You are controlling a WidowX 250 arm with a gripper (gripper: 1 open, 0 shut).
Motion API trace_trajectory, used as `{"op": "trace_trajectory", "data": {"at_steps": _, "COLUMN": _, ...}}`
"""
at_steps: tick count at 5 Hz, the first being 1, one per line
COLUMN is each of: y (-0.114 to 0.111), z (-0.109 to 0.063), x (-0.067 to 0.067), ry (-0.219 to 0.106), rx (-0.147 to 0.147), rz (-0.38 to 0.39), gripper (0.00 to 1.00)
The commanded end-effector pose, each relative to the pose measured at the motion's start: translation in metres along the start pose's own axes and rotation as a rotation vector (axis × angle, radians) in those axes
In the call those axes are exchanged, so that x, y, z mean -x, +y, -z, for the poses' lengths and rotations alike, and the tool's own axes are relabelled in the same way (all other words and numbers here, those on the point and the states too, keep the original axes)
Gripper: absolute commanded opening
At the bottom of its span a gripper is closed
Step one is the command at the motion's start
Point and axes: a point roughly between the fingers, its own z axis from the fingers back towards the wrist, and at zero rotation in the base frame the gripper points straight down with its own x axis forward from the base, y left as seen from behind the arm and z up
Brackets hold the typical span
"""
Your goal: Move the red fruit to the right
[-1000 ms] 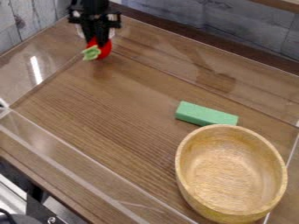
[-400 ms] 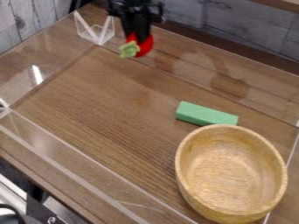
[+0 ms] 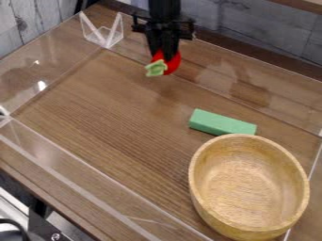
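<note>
From where I'm standing, the robot's gripper has its jaws closed on the glossy red strawberry, whose light-green leafy cap tips toward seven o'clock, up near twelve o'clock on the wooden table. The flat green block lies at about three o'clock, with the big round wooden bowl just beside it, out at four to five o'clock. A clear angular thing sits around eleven o'clock, near the wall.
</note>
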Motion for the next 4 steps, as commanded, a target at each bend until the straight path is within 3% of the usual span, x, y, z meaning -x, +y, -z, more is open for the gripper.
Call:
{"op": "trace_trajectory", "data": {"at_steps": 1, "y": -0.011, "z": -0.031, "x": -0.005, "ry": -0.098, "rx": 0.003, "rz": -0.008, "gripper": 0.0}}
{"op": "trace_trajectory", "data": {"at_steps": 4, "y": -0.008, "z": -0.045, "x": -0.004, "ry": -0.138, "rx": 0.029, "rz": 0.004, "gripper": 0.0}}
